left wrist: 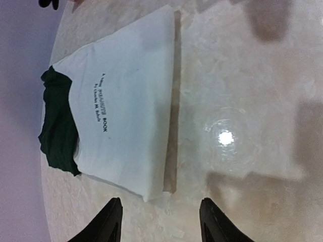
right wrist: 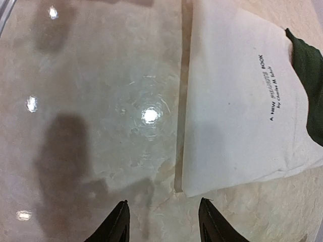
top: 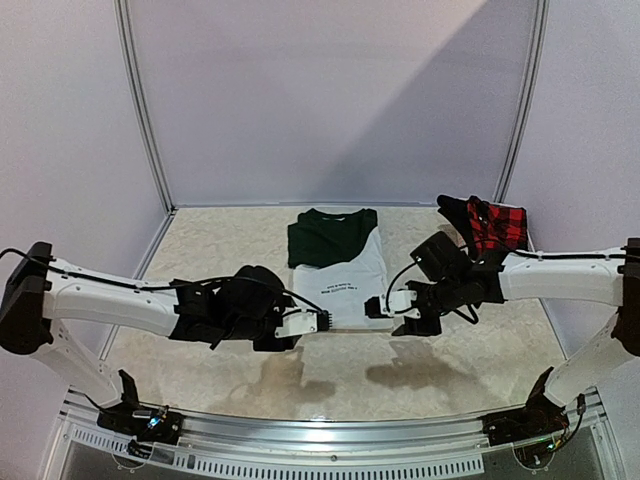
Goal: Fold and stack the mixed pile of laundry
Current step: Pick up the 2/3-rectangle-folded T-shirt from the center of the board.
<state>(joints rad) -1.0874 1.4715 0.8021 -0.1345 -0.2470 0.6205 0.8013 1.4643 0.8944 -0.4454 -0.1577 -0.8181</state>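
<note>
Overhead, the folded white shirt [top: 345, 278] lies mid-table [top: 220, 250] on top of a green shirt [top: 330, 238], whose collar end shows beyond it on the far side, while the checked flannel [top: 497, 226] sits crumpled well apart at the far right; the left gripper [top: 318, 322] and right gripper [top: 380, 305] hang at the white shirt's two near corners, each with its jaws apart and nothing between them. The stack's long axis runs from the arms toward the back wall, collar pointing away and the folded hem nearest the robot. From the left wrist, the left gripper [left wrist: 160, 201] is spread and empty just short of the white shirt's [left wrist: 126, 101] near corner, the print running along the shirt's width and the green shirt [left wrist: 58, 126] peeking out at the far end. From the right wrist, the right gripper [right wrist: 164, 202] is likewise parted and bare beside the other near corner of the white shirt [right wrist: 237, 101]. The step looks like setting up a grasp for a fold, so both arms would do best to close on the near corners together, so no finger drags the hem or skews the stack, before reaching for the flannel
</note>
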